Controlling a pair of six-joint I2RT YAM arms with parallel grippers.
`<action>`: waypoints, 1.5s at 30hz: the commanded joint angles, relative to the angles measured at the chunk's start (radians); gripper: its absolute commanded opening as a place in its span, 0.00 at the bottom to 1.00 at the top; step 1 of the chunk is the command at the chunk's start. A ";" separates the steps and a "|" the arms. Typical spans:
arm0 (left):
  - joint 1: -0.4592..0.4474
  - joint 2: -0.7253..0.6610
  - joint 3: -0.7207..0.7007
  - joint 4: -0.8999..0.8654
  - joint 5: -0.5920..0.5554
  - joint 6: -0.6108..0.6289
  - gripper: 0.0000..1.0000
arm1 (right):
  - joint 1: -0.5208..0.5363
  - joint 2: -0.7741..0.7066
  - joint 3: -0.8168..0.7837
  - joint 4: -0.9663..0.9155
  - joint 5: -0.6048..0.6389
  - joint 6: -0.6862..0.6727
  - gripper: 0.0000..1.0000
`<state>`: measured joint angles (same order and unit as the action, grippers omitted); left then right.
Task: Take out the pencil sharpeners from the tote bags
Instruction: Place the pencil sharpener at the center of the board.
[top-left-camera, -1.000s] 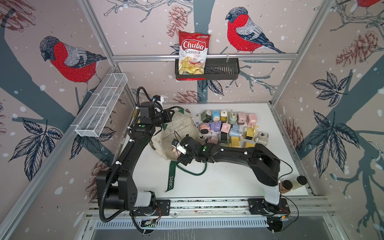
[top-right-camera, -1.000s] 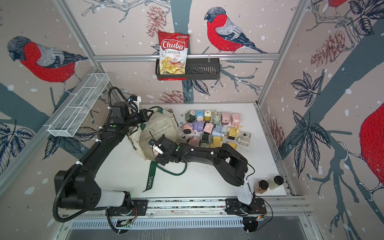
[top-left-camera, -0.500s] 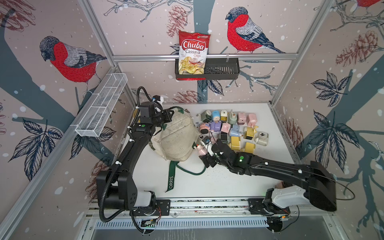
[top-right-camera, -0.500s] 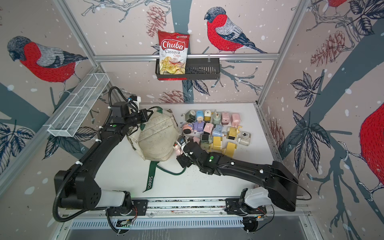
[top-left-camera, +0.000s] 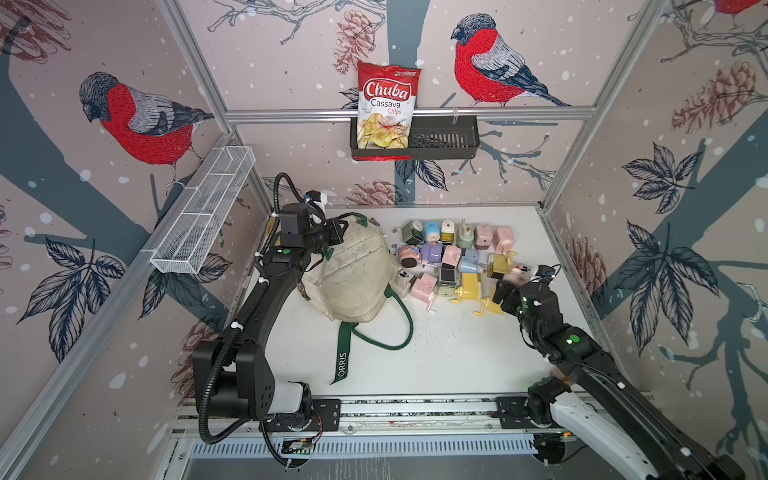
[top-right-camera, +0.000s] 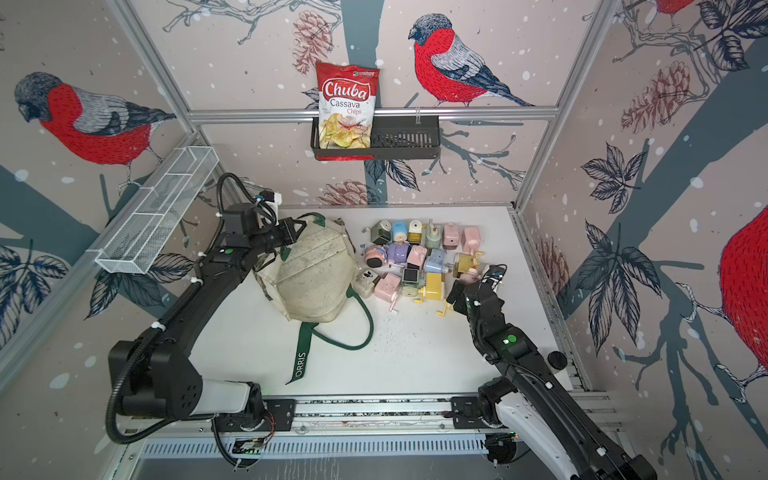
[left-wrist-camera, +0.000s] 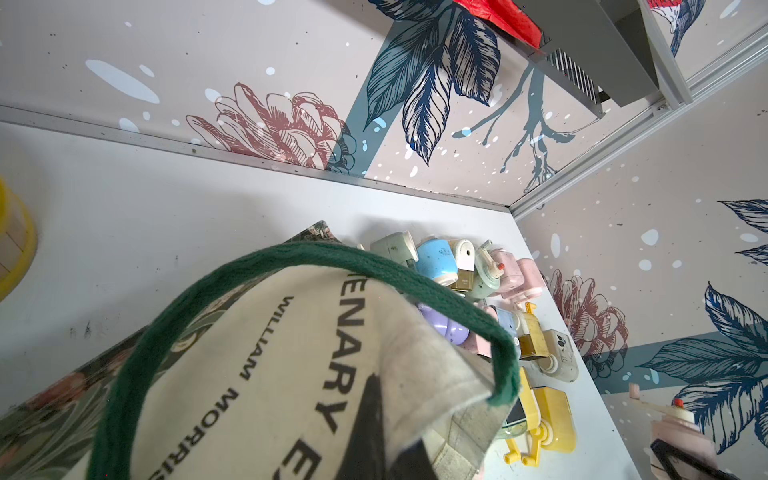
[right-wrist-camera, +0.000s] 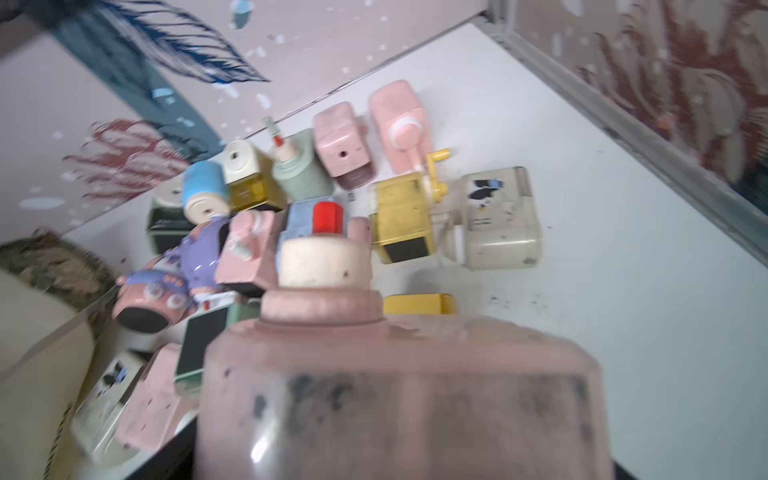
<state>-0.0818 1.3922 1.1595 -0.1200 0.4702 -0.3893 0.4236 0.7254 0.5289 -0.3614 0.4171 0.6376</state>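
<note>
Top views, far left first: white wire basket (top-left-camera: 203, 216) mounted high on the left wall. Next, left gripper (top-left-camera: 334, 232) at the far-left edge of the tote bag (top-left-camera: 357, 278), fingers clenched on its cream cloth. Left wrist view: canvas lettered "MORRIS" and a dark green strap (left-wrist-camera: 291, 257) curving close over the cloth, with a dark fingertip (left-wrist-camera: 374, 411) tucked into a fold. Tote bulging, lying left of centre on the white table (top-left-camera: 457, 357), one green handle loop trailing toward the near edge. Inside of the tote hidden.

High on the far wall, red-and-white chips bag (top-left-camera: 388, 108) standing in a black shelf basket (top-left-camera: 444, 137).

Right of the tote, pencil sharpeners (top-left-camera: 451, 254) out on the table in a tight cluster: pink, blue, lilac, green, yellow and cream, many touching, a cream one lying against the tote's right side.

At the cluster's near-right corner, right gripper (top-left-camera: 519, 279) spread wide and grasping a pink sharpener (right-wrist-camera: 395, 395), just beside a yellow one. Right wrist view filled by that pink body with its cream knob, the other sharpeners beyond it, somewhat blurred.
</note>
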 joint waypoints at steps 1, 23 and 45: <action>-0.001 -0.004 0.004 0.036 0.015 -0.004 0.00 | -0.067 0.042 0.006 -0.029 0.033 0.100 0.75; -0.001 0.004 0.007 0.032 0.019 -0.004 0.00 | -0.402 0.377 -0.059 0.130 -0.229 0.103 0.84; -0.001 0.010 0.006 0.029 0.014 -0.004 0.00 | -0.294 0.370 0.081 0.003 -0.115 0.018 1.00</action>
<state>-0.0818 1.3987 1.1599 -0.1181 0.4713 -0.3927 0.0887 1.1339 0.5621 -0.2970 0.2272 0.6819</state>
